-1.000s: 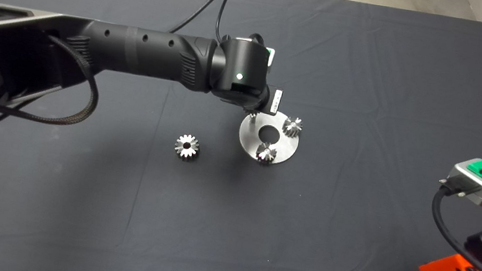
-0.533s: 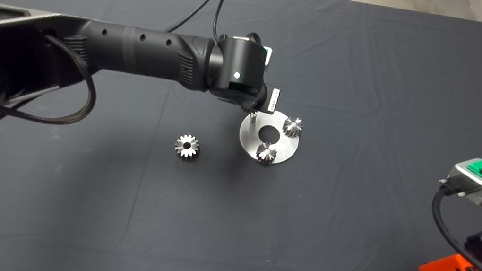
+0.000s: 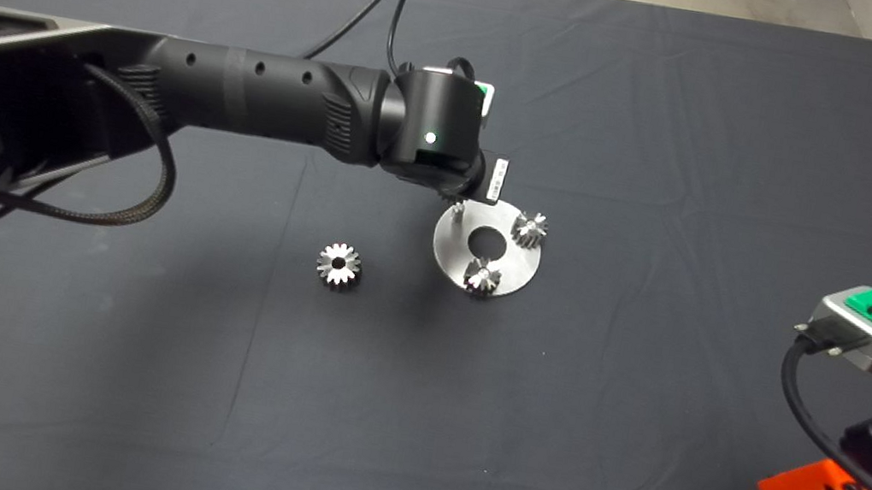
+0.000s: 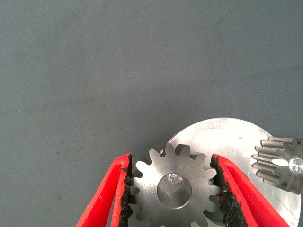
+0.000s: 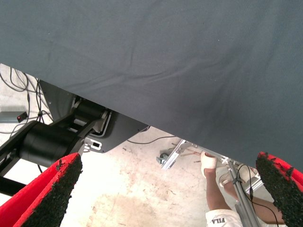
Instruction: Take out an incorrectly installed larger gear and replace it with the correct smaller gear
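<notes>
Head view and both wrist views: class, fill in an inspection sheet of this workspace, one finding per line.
Surface: dark mat, wrinkled, covering the table.
Job's things: larger gear lies loose on the mat, apart from the round steel plate. Smaller gear is held over the plate, a peg tip showing through its bore. Rear fitted gear and front fitted gear sit on the plate.
Clutter: nothing seen.
Grippers: left gripper shut on the smaller gear; right gripper open, parked at the head view's lower right.
Cables: black cable rises from the left wrist; braided cable loops under that arm.
Surroundings: concrete floor; a person's leg.
</notes>
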Controlling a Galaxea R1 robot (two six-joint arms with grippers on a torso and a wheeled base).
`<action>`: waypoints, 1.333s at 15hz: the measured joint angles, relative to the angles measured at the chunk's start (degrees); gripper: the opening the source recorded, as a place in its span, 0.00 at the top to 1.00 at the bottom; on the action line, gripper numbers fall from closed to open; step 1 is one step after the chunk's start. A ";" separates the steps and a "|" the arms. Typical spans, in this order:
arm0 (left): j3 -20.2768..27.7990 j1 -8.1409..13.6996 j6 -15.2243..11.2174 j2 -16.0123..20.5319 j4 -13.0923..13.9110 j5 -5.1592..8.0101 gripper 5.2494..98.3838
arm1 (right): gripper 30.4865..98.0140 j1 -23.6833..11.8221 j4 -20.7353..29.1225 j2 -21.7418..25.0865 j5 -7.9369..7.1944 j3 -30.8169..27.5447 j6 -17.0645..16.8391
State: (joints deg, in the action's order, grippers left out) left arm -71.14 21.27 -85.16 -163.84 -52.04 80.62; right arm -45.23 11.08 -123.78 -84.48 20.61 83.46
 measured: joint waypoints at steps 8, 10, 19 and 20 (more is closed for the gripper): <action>0.00 -1.77 -0.01 -0.02 -0.11 0.00 0.64 | 0.02 0.00 0.00 0.00 0.02 0.00 0.00; 0.00 -1.73 -0.01 0.00 -0.94 0.02 0.64 | 0.02 0.00 0.00 0.00 0.00 0.00 0.00; -0.81 -2.28 -0.05 -1.10 -1.33 -0.08 0.64 | 0.02 0.00 0.00 0.00 -0.02 0.00 0.00; -0.90 -2.45 -0.04 -1.10 -1.34 -0.07 0.64 | 0.02 0.00 0.00 0.00 0.01 0.00 0.00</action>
State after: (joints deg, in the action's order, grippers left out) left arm -72.05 18.82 -85.20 -164.94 -53.38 80.54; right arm -45.23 11.08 -123.78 -84.47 20.61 83.46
